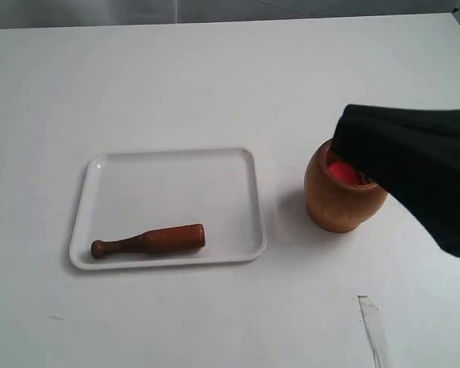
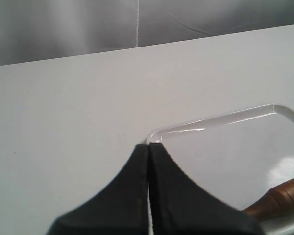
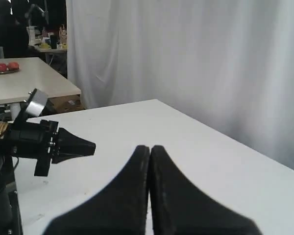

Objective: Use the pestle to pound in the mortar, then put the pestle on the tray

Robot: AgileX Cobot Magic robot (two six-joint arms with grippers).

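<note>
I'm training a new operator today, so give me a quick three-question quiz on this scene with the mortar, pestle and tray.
1. True or false: the pestle lies flat on the tray.
2. The item inside the mortar is: A green, B red, C blue.
3. Is the left gripper open or shut?

Key: 1 true; 2 B; 3 shut.

Robotics lab, white curtain backdrop (image 3: 186, 63), plain white worktable (image 1: 215, 77), second table (image 3: 29, 83) beyond
</note>
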